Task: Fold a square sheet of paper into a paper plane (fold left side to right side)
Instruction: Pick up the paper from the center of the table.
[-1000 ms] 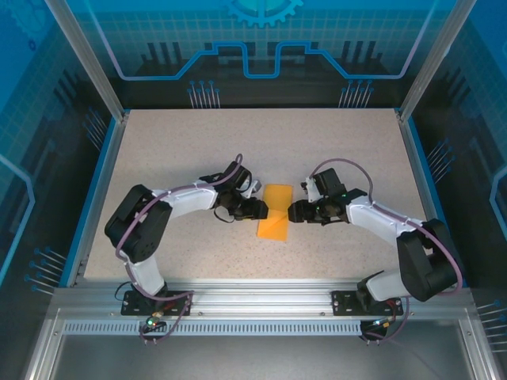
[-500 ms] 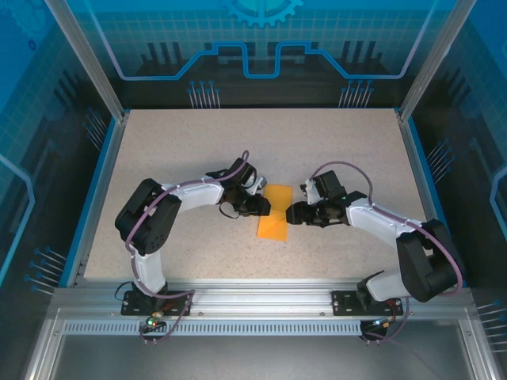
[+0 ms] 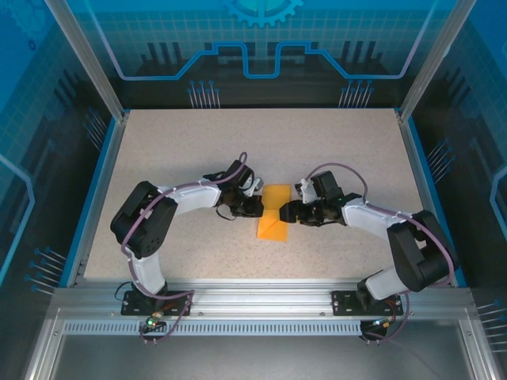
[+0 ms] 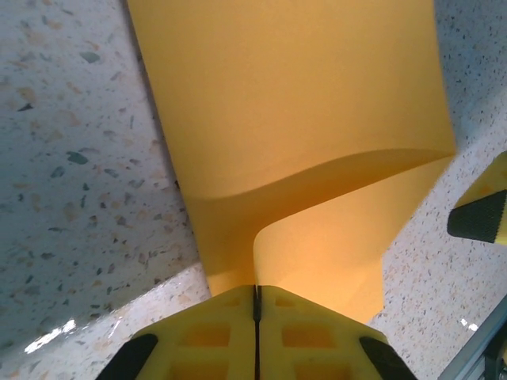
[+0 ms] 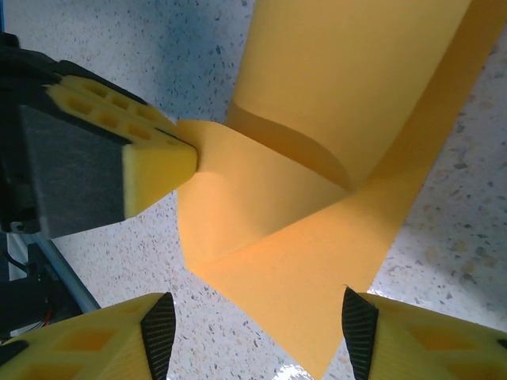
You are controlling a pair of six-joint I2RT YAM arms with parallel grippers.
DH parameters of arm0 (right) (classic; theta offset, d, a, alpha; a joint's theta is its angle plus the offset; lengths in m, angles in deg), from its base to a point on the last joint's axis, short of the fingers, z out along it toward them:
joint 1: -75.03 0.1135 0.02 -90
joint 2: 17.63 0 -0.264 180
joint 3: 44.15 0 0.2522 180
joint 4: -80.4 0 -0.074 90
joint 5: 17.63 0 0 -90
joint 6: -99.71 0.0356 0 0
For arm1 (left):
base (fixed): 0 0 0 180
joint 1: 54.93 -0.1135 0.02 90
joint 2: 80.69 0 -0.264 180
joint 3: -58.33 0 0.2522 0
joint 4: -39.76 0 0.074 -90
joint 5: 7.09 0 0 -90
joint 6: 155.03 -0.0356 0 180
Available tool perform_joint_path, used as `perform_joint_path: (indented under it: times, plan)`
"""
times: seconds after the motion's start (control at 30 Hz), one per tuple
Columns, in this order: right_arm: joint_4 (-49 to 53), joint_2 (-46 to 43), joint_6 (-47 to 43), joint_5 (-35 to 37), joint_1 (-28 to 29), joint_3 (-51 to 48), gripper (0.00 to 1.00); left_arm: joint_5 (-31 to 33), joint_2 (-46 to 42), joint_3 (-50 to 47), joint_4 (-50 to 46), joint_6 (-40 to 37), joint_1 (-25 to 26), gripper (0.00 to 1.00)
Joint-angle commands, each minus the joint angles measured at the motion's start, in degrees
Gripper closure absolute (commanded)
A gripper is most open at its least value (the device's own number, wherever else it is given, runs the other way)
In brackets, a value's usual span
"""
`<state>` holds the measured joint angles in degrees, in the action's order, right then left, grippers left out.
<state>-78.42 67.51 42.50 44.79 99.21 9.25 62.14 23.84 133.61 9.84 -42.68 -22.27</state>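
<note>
While the left tool [image 4: 255, 294] was clamped shut on the left edge of the paper [image 3: 273, 226], a flap raised and curling rightward, the right tool [image 3: 290, 212] stood wide open, its fingers [image 5: 119, 340] straddling the sheet and gripping nothing. The paper lay mid-surface [image 3: 198, 150] between both arms. The left-to-right fold looked under way but not yet flattened into a crease, with a diagonal corner fold already showing at the near end.

The paper [image 3: 275, 211] is seen in plain bright orange, the table [image 3: 341, 150] in speckled beige rimmed with blue; the fingers [image 4: 309, 332] are coloured yellow and black, the arms [image 3: 190, 195] white and black
</note>
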Motion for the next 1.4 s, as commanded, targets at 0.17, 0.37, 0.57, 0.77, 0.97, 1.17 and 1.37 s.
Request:
perform_joint_path:
  times: [0.17,0.37,0.57,0.77,0.97,1.17,1.37]
  plan:
    - [-5.9,4.7,3.5,-3.8,1.8,2.1,0.4,1.4,-2.3,-1.7,0.1,-0.3,-0.5,0.92]
    - [-8.3,8.8,4.9,-4.3,2.9,4.3,0.45,1.4,-2.2,-1.6,0.2,-0.2,-0.5,0.91]
    - [-10.3,13.8,6.1,-5.1,4.7,7.5,0.61,2.4,-3.8,-1.9,-0.2,0.1,-0.6,0.82]
    - [-11.5,13.7,5.7,-4.4,4.7,7.6,0.87,4.1,-9.2,-4.3,-0.5,0.9,-1.9,0.61]
    - [-12.0,8.4,2.3,-5.9,2.2,6.9,0.97,2.3,-18.8,-10.4,1.9,4.3,-6.0,0.35]
    - [-13.9,-0.7,-2.9,-11.9,-2.0,6.6,0.97,-2.6,-32.5,-17.2,7.4,8.8,-10.4,0.01]
    - [-19.7,-8.6,-4.4,-18.3,-4.2,6.7,0.97,-11.2,-41.4,-18.7,14.2,12.6,-12.4,0.01]
